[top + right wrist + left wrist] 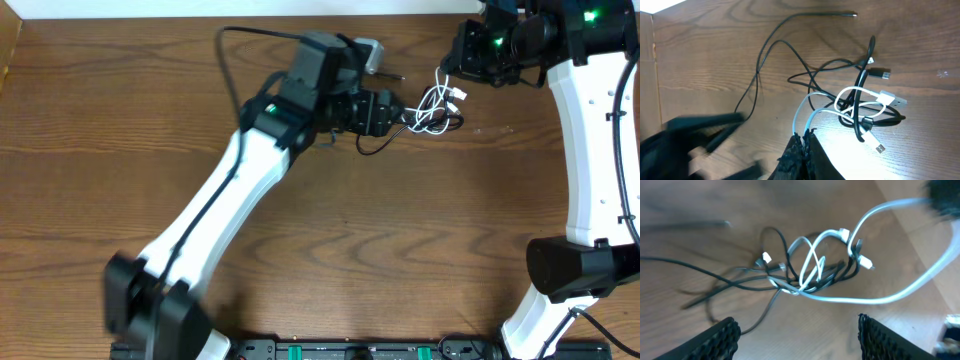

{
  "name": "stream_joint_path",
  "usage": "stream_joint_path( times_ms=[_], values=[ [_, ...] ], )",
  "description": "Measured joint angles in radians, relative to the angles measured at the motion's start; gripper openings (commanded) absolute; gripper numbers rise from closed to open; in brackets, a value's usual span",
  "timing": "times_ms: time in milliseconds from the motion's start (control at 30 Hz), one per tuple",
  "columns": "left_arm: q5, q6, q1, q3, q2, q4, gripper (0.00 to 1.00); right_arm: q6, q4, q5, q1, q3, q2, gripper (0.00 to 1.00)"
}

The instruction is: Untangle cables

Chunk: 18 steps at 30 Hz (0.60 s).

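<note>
The cables hang as one knot above the wooden table [120, 150], toward its far right part, between the two grippers. The white cable [850, 90] loops several times through the black cables [860, 82], and both of its plug ends show at the edge of the knot. One thin black cord [765, 50] runs out of the knot in a long curve, its tip well apart from the rest. The right gripper [802, 137] is closed, fingers pressed together on a strand of the white cable, which runs from the fingertips back into the knot. In the left wrist view this white strand [840, 299] sweeps up and away to the upper right; that end is blurred. The left gripper [797, 322] stands just short of the knot with its jaws wide, nothing between them, and the black cables [740, 282] lie just beyond its fingertips. From overhead, the left gripper [395, 112] is close beside the knot [432, 105], and the right gripper [457, 62] is near it on the far side.
</note>
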Motion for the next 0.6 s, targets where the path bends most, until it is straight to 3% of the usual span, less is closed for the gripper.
stream_joint_path(
  times_ms=[167,267,367,600],
  values=[
    [-0.127,-0.053,-0.035,-0.19,-0.16,0.187,0.8,0.0,-0.001,-0.002,-0.016,0.0,0.0,0.01],
    [-0.185,-0.069,-0.086,-0.352,-0.193,0.387,0.91,0.0,-0.001,-0.008,-0.027,0.0,0.0,0.01],
    [-0.238,-0.077,-0.126,-0.458,-0.164,0.508,0.96,-0.001,-0.001,-0.016,-0.031,0.0,0.0,0.01],
    [-0.316,-0.077,-0.127,-0.484,-0.02,0.706,1.0,-0.002,0.001,-0.053,-0.031,0.0,0.0,0.01]
  ],
)
